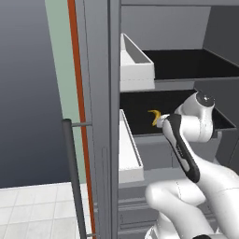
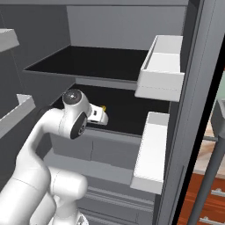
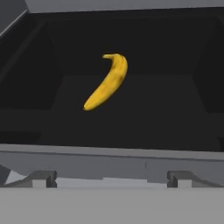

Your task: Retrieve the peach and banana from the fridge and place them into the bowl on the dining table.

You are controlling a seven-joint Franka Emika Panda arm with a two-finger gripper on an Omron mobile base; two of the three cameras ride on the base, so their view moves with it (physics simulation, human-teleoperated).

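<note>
From the left base view the fridge (image 1: 112, 56) stands open, its dark shelves and white door bins (image 1: 133, 60) exposed, and the arm reaches in at the lower shelf (image 1: 140, 114); the banana (image 1: 154, 116) lies there, a yellow curve showing just past the wrist, nothing gripping it as far as this angle tells; from the right base view the same reach shows from the other side, the hand pushed in over the lower shelf with a speck of yellow just beyond it, the fingers themselves hidden behind the wrist (so this view says nothing of their spread); in the hand view the banana lies alone on the black shelf floor, ahead and a little left of centre, stem end up, and the two fingertips (image 3: 43, 178) stand far apart at the bottom edge, so the gripper (image 3: 111, 180) is spread wide and holds nothing, still apart from the fruit; by my reading the task is at a middle stage: the fridge is opened and the approach to the banana is under way, but the grasp and the carry to the bowl appear to be left; the peach appears to be already out of the fridge, and no peach can be made out on the shelves seen here.
</note>
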